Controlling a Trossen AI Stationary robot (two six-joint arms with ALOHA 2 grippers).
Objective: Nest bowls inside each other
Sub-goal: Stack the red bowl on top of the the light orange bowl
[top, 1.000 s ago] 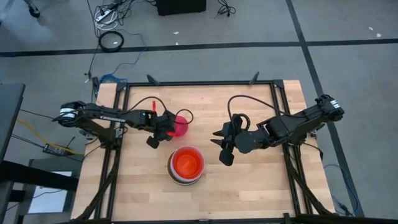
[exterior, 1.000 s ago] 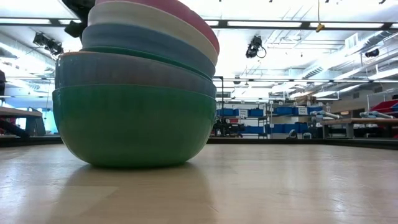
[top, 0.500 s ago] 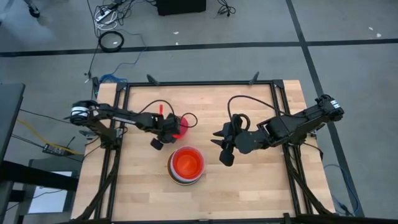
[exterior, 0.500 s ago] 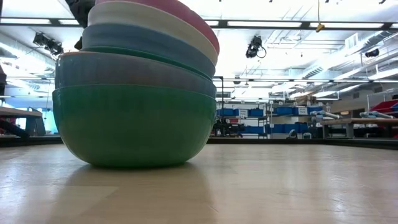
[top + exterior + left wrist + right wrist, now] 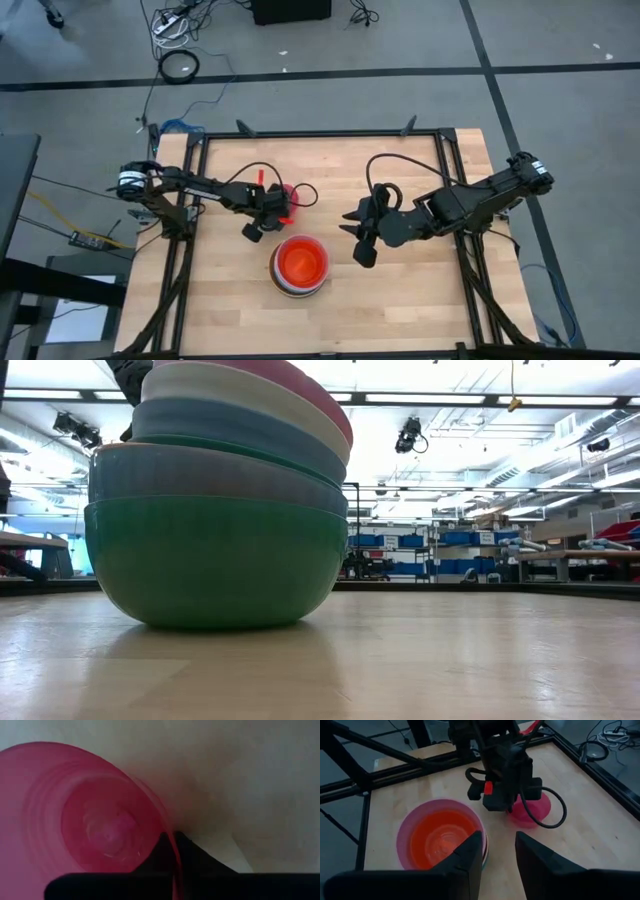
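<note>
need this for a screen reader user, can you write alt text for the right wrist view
The left claw is shut on the rim of a small red bowl on the wooden table. Nearer the camera stands a stack of nested bowls, a pink one near the top with an orange-red one inside. The right claw hangs open beside the stack, holding nothing.
</note>
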